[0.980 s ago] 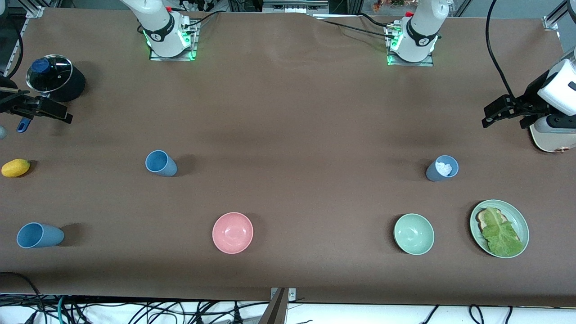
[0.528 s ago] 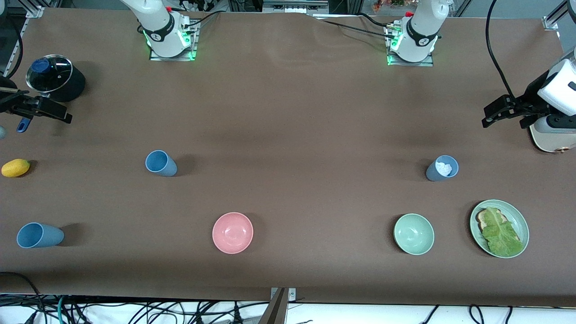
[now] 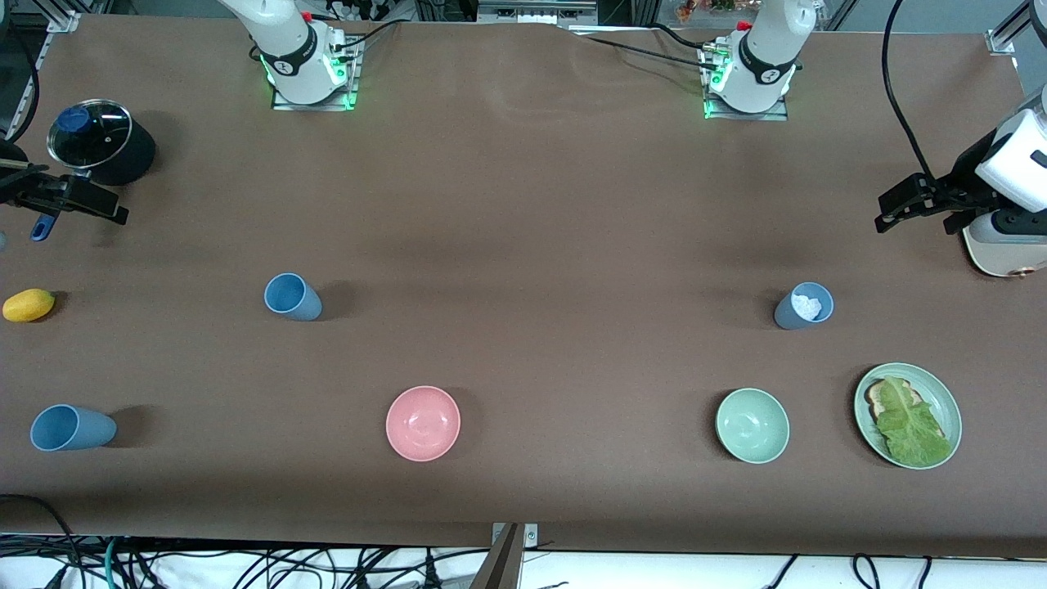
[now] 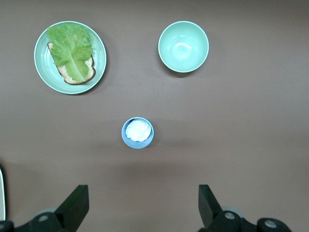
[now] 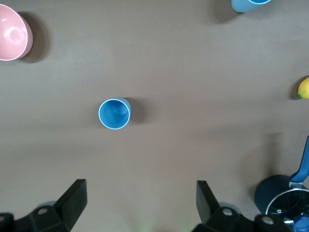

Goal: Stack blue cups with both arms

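Three small matte dusty-blue tapered cups stand upright and well apart on the brown table, none stacked. Taking the round pink bowl as landmark: one empty blue cup stands farther from the front camera than the bowl, toward the right arm's end; a second empty blue cup stands level with the bowl, near the table's edge at the right arm's end; the third blue cup, with something white inside, stands well away toward the left arm's end, farther from the camera than the bowl. The left gripper hangs in the air with jaws spread wide and nothing between them, over bare table beside that third cup. The right gripper hangs likewise, jaws spread and empty, over bare table beside the first cup.
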`<state>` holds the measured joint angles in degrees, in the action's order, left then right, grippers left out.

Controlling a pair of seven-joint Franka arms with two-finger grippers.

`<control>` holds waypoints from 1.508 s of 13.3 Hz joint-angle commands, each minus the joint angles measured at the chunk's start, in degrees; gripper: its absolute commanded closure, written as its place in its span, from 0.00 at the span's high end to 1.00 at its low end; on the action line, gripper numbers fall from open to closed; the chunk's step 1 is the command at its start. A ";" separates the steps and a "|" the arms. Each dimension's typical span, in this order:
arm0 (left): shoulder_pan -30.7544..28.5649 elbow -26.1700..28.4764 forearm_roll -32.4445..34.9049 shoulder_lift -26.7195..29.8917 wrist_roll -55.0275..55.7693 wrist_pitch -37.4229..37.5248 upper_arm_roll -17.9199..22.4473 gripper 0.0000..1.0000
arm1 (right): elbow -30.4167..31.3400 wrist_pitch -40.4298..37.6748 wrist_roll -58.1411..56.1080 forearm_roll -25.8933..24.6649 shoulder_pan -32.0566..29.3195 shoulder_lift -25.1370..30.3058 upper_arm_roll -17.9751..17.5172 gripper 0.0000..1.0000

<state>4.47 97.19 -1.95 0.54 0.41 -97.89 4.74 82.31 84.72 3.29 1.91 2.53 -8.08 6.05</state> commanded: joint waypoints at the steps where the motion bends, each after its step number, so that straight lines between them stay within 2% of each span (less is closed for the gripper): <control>1: 0.28 -1.21 1.69 -0.45 -1.02 0.68 0.00 1.00 | -1.63 -0.96 -0.39 0.64 -0.42 -0.62 -0.07 1.00; 20: 0.28 -1.21 1.69 -0.45 -1.02 0.68 0.00 1.00 | -1.63 -0.52 0.13 1.87 -1.21 -0.62 -0.16 1.00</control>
<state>4.49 97.19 -1.95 0.45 0.41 -97.89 4.70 82.31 84.72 3.30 2.69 1.92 -8.08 6.15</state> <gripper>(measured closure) 0.000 0.000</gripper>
